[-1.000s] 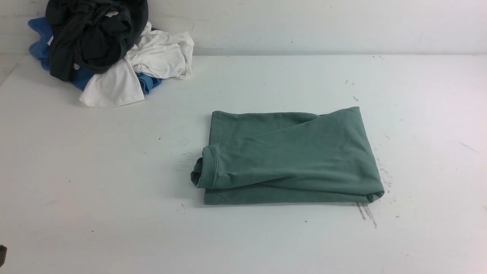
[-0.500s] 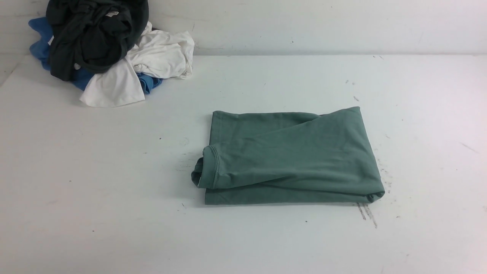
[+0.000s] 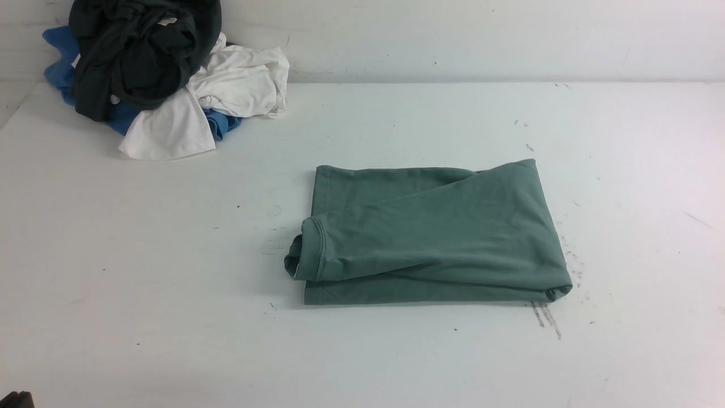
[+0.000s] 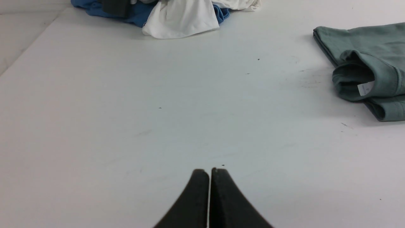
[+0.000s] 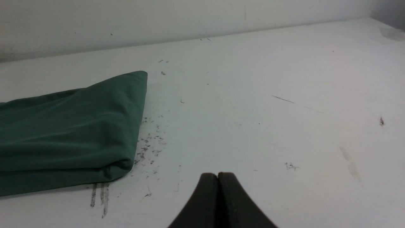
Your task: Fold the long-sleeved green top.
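The green long-sleeved top (image 3: 430,235) lies folded into a flat rectangle at the middle of the white table, its ribbed neck rolled at the left end. In the left wrist view the top (image 4: 370,69) shows its neck opening and a small white label (image 4: 366,88). In the right wrist view its folded right end (image 5: 69,129) lies on the table. My left gripper (image 4: 210,171) is shut and empty over bare table, well to the left of the top; only a dark sliver of it (image 3: 16,399) shows in the front view's lower left corner. My right gripper (image 5: 218,174) is shut and empty, to the right of the top.
A heap of clothes sits at the table's far left corner: a blackish garment (image 3: 136,54) on top, white garments (image 3: 226,90) and a blue one (image 3: 59,62). The wall (image 3: 481,39) runs along the table's far edge. Dark scuff marks (image 3: 546,320) lie by the top's right corner.
The top has not moved. A dark sliver of my left arm at the front view's lower left edge went out of sight, then came back at the bottom corner.
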Motion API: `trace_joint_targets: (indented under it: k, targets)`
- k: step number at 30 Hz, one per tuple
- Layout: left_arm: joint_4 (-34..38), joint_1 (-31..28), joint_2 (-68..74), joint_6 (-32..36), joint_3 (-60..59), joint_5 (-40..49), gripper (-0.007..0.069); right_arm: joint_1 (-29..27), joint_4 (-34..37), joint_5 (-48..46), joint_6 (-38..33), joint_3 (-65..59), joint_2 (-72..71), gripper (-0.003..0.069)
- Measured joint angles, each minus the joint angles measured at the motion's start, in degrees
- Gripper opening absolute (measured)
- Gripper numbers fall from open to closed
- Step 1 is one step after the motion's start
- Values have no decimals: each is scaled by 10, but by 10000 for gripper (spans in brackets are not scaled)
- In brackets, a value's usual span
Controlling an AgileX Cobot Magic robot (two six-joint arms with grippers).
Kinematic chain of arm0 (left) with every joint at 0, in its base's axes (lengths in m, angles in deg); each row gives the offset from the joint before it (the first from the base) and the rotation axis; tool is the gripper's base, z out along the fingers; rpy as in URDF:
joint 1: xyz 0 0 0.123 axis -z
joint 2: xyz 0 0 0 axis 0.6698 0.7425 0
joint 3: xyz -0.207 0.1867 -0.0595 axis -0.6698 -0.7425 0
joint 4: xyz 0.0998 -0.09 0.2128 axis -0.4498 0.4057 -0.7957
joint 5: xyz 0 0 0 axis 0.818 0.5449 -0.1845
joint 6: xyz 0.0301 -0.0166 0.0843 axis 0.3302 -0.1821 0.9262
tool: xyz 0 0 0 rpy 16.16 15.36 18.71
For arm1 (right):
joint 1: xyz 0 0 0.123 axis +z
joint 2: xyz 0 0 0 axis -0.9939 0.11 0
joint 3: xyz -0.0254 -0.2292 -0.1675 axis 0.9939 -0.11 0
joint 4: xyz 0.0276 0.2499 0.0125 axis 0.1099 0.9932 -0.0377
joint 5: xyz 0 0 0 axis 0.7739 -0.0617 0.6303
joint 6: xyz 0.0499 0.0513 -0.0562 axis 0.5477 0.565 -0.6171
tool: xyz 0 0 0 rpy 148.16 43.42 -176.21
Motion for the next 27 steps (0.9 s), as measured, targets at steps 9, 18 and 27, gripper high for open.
trace_joint_targets:
  k: [9, 18, 27]
  targets:
    - [0, -16, 0, 0, 0, 1, -7, 0, 0, 0, 2, 0, 0, -15]
    - [1, -16, 0, 0, 0, 1, -7, 0, 0, 0, 2, 0, 0, -15]
    - [1, -16, 0, 0, 0, 1, -7, 0, 0, 0, 2, 0, 0, -15]
